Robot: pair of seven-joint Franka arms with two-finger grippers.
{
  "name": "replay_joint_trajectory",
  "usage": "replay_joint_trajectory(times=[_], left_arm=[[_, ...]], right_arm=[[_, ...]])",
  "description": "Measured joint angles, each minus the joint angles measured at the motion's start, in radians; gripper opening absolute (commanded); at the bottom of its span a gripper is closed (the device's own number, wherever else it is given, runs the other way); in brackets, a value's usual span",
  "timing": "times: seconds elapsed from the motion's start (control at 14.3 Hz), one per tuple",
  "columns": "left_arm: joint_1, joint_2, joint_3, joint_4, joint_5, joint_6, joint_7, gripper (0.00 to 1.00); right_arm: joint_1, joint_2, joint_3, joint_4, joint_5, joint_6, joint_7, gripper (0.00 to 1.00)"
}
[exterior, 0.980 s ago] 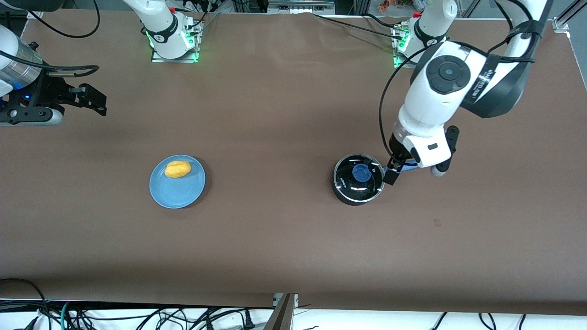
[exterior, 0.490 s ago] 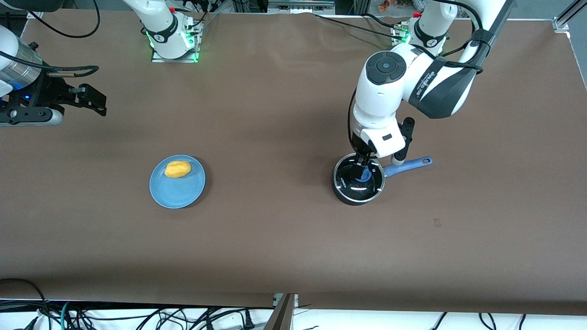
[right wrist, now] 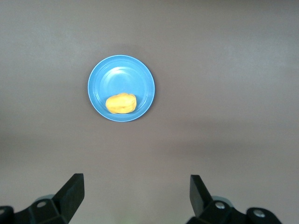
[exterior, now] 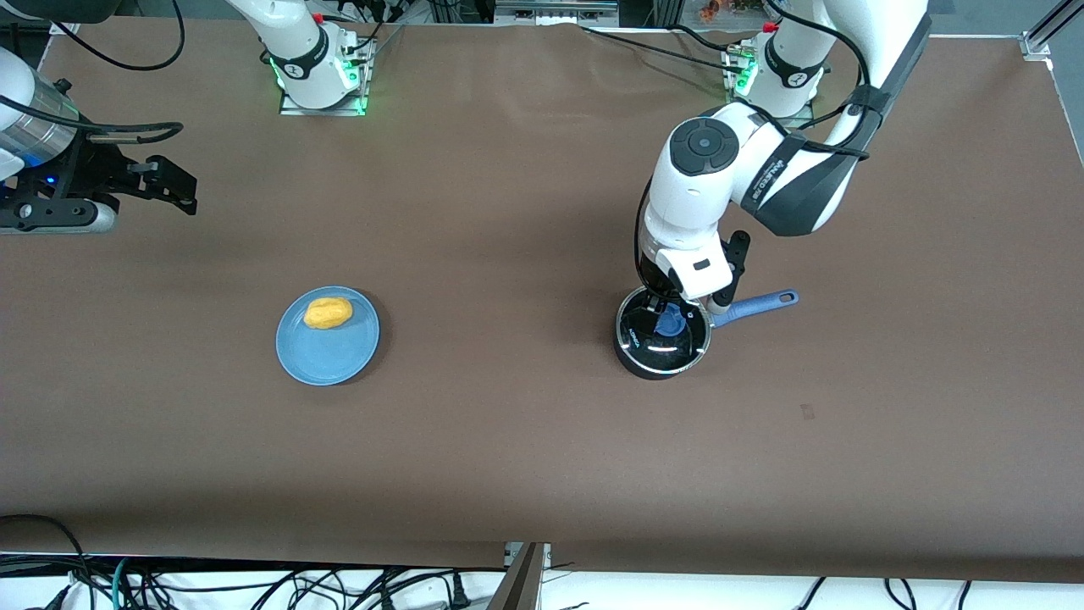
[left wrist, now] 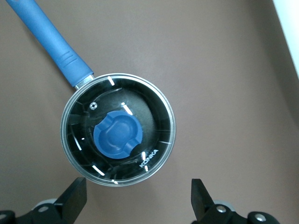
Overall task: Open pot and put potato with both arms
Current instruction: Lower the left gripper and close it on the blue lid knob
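Nearest the front camera sits the pot (exterior: pixel 660 337), a small black saucepan toward the left arm's end of the table, its long blue handle (exterior: pixel 756 305) pointing out toward that end. The glass lid (left wrist: pixel 117 136) is on, and white lettering on it reads "KONKA". That lid looks hard, slick and breakable, so the blue knob (left wrist: pixel 117 136) at its centre is my pick for the hold: raised, moulded, easy to pinch. The left gripper (exterior: pixel 662 307) hangs right over the lid, fingers spread wide with nothing between them; in the left wrist view the two fingertips (left wrist: pixel 74 198) stand apart to either side.

Slightly farther off, toward the right arm's end, the blue plate (exterior: pixel 339 356) carries the potato (exterior: pixel 328 313), a smooth yellow-orange lump lying off-centre on it. I'd guess it is light and a little rounded for a firm squeeze, best taken across its short width.

Farthest off, the right gripper (exterior: pixel 174 182) waits high over bare table at its own end, jaws wide, holding nothing, the wrist camera looking down on plate and potato.
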Motion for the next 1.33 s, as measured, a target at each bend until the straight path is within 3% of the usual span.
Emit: replay_joint_trajectory(times=[0.42,0.77,1.33], left_arm=[[0.014,-0.048,-0.009,-0.074,0.000,0.010,0.008,0.96],[0.026,-0.066,-0.009,-0.199,0.000,0.132,0.010,0.97],[0.053,-0.060,-0.007,-0.232,0.001,0.170,0.016,0.97]], right_arm=[[0.000,0.000,0.000,0.000,0.000,0.000,0.000,1.00],[0.000,0.000,0.000,0.000,0.000,0.000,0.000,1.00],[0.000,0.000,0.000,0.000,0.000,0.000,0.000,1.00]])
